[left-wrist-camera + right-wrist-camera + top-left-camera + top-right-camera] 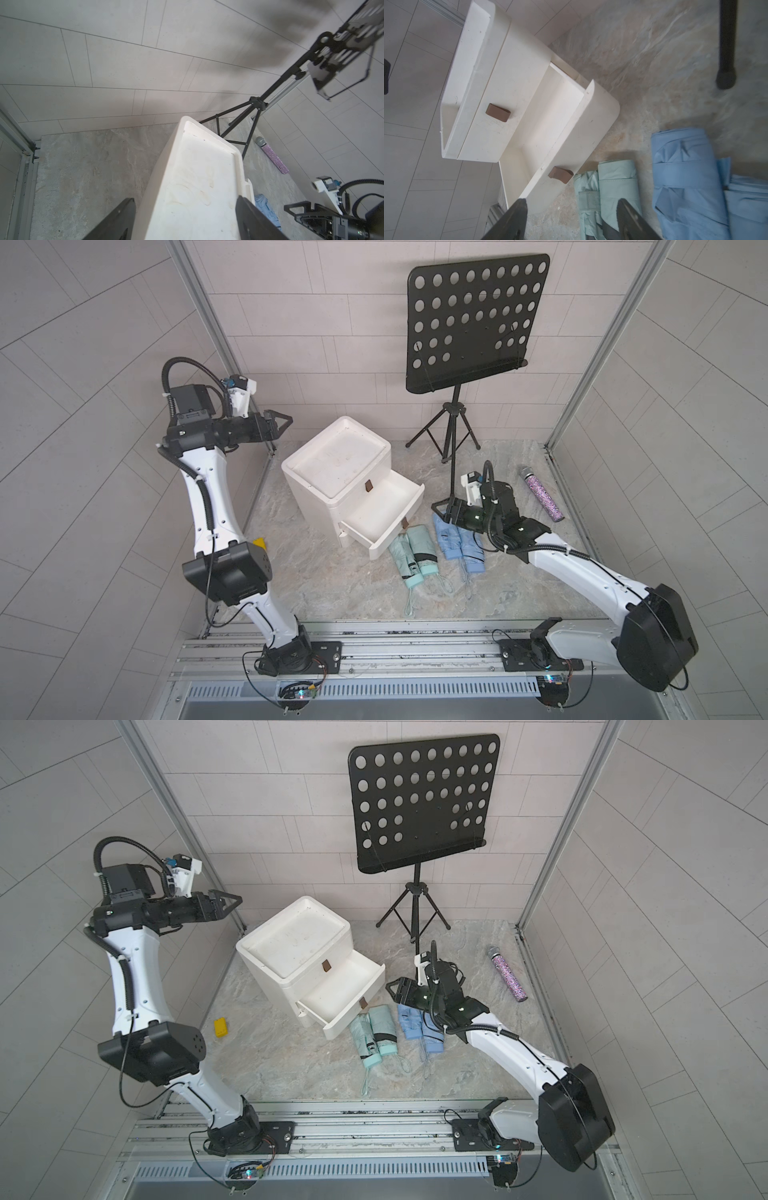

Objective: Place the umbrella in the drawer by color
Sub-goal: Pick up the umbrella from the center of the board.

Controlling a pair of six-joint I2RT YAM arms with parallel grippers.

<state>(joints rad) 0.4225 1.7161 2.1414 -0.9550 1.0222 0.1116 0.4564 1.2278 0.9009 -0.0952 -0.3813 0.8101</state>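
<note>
Top views, left end effector (pixel 279 425): we see it raised beside the cabinet (pixel 336 456), jaws apart, nothing held.
Top views, right end effector (pixel 441 512): low over the far end of the blue umbrellas (pixel 459 543), jaws apart, nothing held; we cannot tell if it touches them.
Top views, drawer (pixel 397 526): lower one pulled out, nothing inside; upper one shut.
Top views, umbrellas: two green umbrellas (pixel 411 556) lie on the counter (pixel 324 589) just beside the drawer front; the two blue ones lie next to them, on the right arm's side.
Top views, rest: stand (pixel 473 319) at the back wall, mic (pixel 544 497) near the right wall, yellow block (pixel 220 1027) by the left arm.
Left wrist, end effector (pixel 187 224): fingers spread, cabinet top (pixel 199 187) between them in view; blue umbrella (pixel 266 207) and mic (pixel 274 158) beyond.
Right wrist, end effector (pixel 571 222): fingers spread, open drawer (pixel 591 124) ahead, green umbrellas (pixel 614 187) by one finger, blue (pixel 685 176) further aside.
</note>
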